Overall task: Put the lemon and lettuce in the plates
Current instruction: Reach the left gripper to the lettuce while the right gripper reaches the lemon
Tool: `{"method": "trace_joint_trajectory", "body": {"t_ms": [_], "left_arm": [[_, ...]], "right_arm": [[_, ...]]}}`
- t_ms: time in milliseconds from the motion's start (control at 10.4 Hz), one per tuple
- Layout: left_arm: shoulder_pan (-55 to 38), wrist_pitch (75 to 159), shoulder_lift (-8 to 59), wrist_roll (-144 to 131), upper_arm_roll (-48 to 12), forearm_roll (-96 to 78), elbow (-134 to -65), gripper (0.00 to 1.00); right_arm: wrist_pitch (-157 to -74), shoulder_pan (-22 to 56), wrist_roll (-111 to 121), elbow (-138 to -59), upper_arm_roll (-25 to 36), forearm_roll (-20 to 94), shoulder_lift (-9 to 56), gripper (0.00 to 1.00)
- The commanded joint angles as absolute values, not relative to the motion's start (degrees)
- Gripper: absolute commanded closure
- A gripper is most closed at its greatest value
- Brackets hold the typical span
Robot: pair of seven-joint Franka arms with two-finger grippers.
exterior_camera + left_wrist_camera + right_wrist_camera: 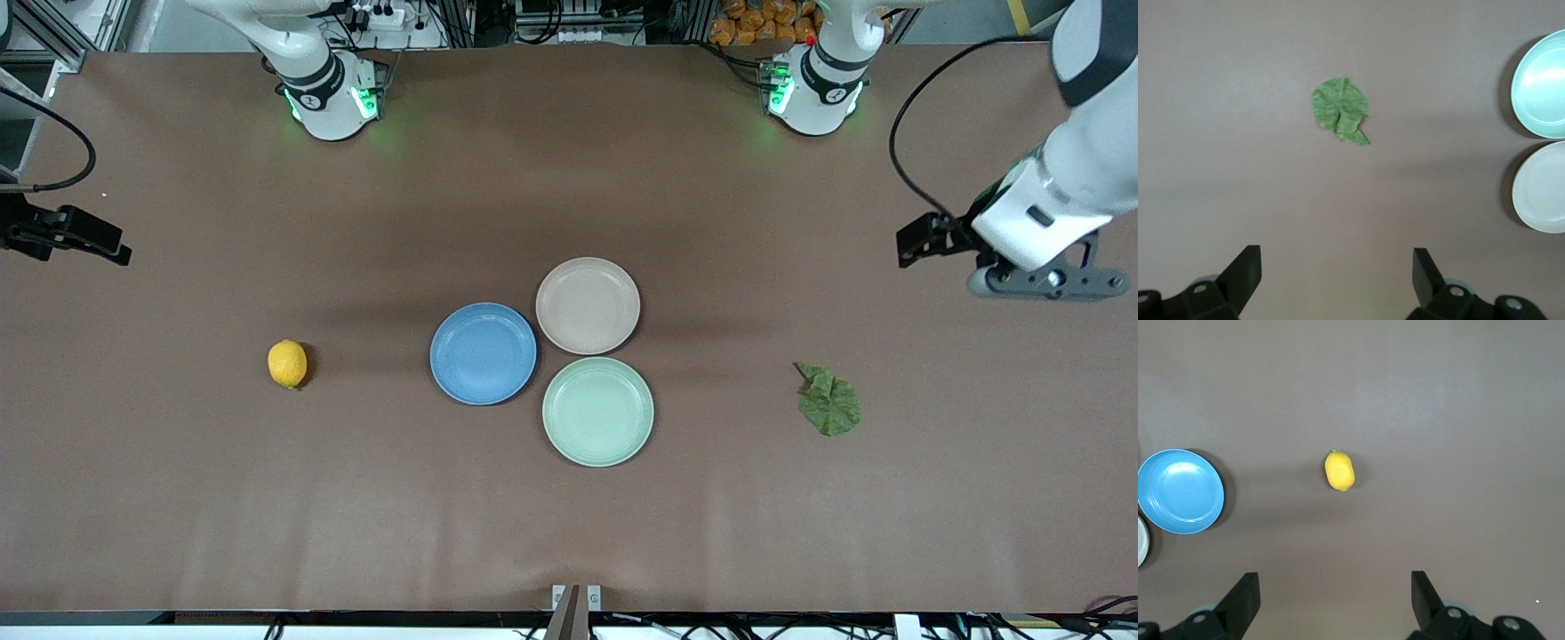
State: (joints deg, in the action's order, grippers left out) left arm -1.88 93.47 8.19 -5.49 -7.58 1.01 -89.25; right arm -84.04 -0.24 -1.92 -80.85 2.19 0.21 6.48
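Note:
The yellow lemon lies on the brown table toward the right arm's end; it also shows in the right wrist view. The green lettuce leaf lies flat toward the left arm's end and shows in the left wrist view. The blue plate and the beige-pink plate sit empty mid-table, touching. My left gripper is open and empty, raised over bare table near the leaf. My right gripper is open and empty, raised over bare table short of the lemon.
A pale mint-green plate sits empty against the other two, nearest the front camera. In the front view the right arm's black gripper shows at the view's edge. The two arm bases stand along the table's top edge.

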Motion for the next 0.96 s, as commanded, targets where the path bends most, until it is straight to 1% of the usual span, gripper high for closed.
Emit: {"method": "trace_joint_trajectory", "body": {"t_ms": [0,96,192,385,481,673,865], "left_arm": [[-1.2,98.3,14.2,-5.0,-7.5,1.8,-88.8,0.0],[-1.8,100.4,16.6,-5.1,-7.5,2.7,-90.2,0.0],[-1.7,102.5,19.0,-5.2,-7.6,3.6,-90.5,0.0],[-1.7,106.9,22.7,-5.1,-7.6,3.8,-91.6,0.0],[-1.3,110.4,23.8,-5.2,-7.6,4.3,-93.2,0.0],[-1.1,120.4,25.4,-5.1,-7.4,4.7,-98.1,0.0],[-0.1,126.8,30.2,-5.0,-7.4,5.7,-98.8,0.0]], "right_arm": [[-83.2,-0.4,-2.9,-81.6,2.0,0.4,6.4,0.0],[-84.0,-0.4,-2.8,-82.9,2.0,0.5,6.4,0.0],[-86.7,-0.3,-2.2,-85.8,2.0,0.5,6.3,0.0],[-95.4,-0.3,-2.1,-93.6,1.9,0.5,5.7,0.0],[-98.8,-0.3,-2.1,-96.1,1.9,0.6,6.0,0.0],[-106.6,-0.3,-1.9,-102.5,1.9,0.5,6.1,0.0],[-116.5,-0.3,-1.8,-109.6,1.9,0.5,6.3,0.0]]}}
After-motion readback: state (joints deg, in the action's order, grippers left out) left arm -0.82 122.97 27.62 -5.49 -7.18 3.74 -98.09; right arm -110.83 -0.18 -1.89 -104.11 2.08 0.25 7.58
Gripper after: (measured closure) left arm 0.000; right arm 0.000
